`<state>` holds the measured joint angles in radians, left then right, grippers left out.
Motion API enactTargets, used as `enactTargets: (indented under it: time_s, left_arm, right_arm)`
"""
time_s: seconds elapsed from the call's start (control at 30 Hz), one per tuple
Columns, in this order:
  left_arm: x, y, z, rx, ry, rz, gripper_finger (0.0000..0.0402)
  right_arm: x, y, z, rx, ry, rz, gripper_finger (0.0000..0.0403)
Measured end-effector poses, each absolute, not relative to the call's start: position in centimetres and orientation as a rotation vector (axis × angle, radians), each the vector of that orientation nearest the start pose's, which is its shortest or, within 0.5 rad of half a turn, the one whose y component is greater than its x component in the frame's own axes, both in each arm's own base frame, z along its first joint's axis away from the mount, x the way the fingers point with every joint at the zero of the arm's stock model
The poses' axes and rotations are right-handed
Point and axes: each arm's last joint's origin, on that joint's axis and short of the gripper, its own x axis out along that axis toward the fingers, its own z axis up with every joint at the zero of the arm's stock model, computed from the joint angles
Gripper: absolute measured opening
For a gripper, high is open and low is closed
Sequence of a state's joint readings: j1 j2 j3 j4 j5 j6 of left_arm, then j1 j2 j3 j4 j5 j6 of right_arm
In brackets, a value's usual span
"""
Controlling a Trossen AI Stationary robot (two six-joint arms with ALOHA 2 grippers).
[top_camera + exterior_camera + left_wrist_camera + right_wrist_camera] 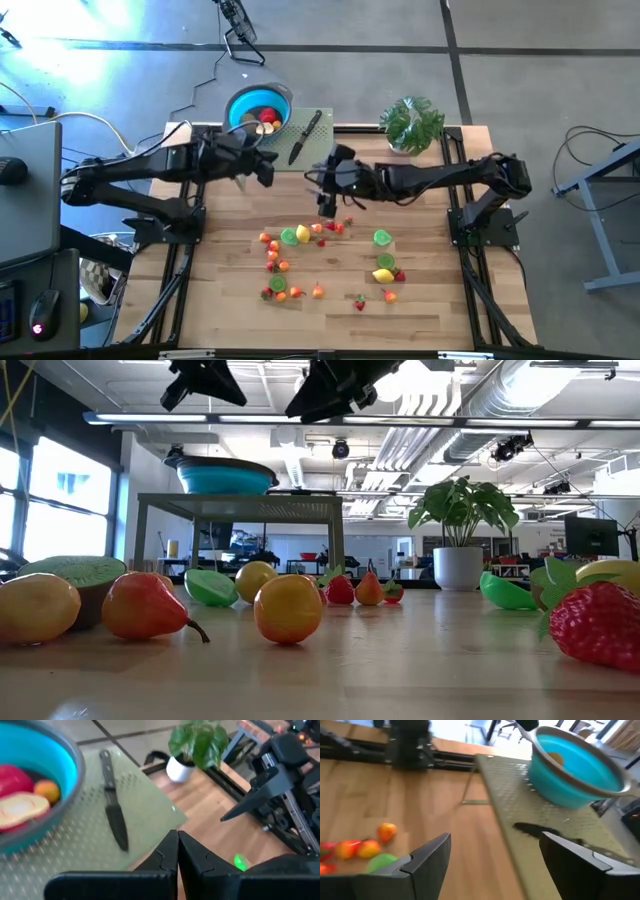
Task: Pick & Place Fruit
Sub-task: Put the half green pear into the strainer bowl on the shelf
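Note:
Several small toy fruit pieces (pixel 300 236) lie scattered on the wooden table, with more around a lemon (pixel 383 274). A blue bowl (pixel 240 103) on the raised stand at the far edge holds a red piece (pixel 12 777), an apple half (pixel 20 807) and an orange piece (pixel 47 790). My left gripper (pixel 268 175) (pixel 177 834) hangs shut and empty in the air just near of the bowl. My right gripper (pixel 327 208) (pixel 495 837) hangs open and empty above the table's middle, over the far end of the fruit scatter.
A black-handled knife (pixel 305 137) (pixel 114 810) lies on the perforated green stand (pixel 322 152) beside the bowl. A potted plant (pixel 411 123) stands at the far right. Bare wood (pixel 450 320) lies along the near edge.

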<state>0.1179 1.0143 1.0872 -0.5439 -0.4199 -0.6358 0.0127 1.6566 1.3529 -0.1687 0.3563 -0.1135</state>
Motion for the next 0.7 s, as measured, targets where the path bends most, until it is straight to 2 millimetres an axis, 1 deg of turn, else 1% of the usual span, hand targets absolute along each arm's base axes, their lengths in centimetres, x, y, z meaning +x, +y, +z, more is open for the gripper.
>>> enactTargets:
  time_s: [0.17, 0.33, 0.47, 0.7]
  left_arm:
    - [20.1, 1.2, 35.8, -0.571, 0.321, 0.642, 0.0000]
    - [20.1, -0.9, 35.2, -0.572, 0.359, 0.618, 0.0000]
    - [20.2, -2.2, 34.2, -0.575, 0.446, 0.607, 0.0000]
    - [20.8, -4.5, 31.5, -0.636, 0.657, 0.586, 0.0000]
  right_arm:
    - [37.8, 1.8, 30.6, -0.175, 0.493, -0.205, 0.0297]
    - [37.7, 3.5, 30.5, -0.094, 0.485, -0.110, 0.0297]
    - [37.7, 4.3, 30.5, -0.035, 0.480, -0.107, 0.0297]
    - [37.5, 5.6, 30.5, 0.167, 0.473, -0.126, 0.0297]
